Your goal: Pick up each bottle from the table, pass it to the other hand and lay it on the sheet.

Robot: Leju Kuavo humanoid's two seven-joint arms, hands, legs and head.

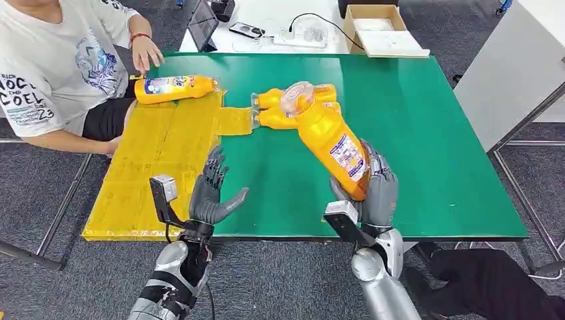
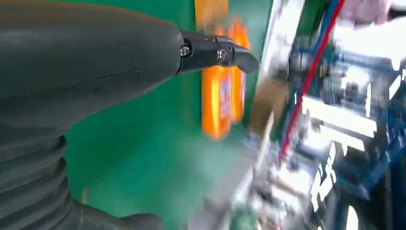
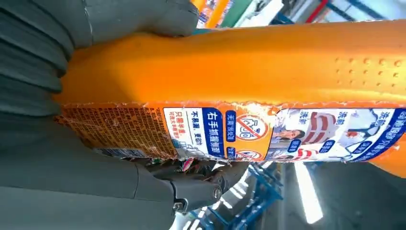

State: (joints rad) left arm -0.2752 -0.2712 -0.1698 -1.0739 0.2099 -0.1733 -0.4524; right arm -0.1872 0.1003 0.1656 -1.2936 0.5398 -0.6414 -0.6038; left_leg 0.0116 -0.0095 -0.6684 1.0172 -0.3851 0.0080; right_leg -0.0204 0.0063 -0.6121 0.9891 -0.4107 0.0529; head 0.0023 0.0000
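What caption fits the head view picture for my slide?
Right hand lifts an orange bottle while the open left hand moves above the yellow sheet's edge.

Orange bottle (image 1: 330, 143) tilted in right hand (image 1: 376, 193), above table.

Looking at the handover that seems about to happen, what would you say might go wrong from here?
1. The right hand grips the tilted orange plastic bottle near its base only, so it may slip.
2. Its capped top hangs over two orange bottles lying on the green table; swinging it could knock them.
3. A person's hand rests beside the bottle already on the yellow sheet, where the left hand must lay this one too.
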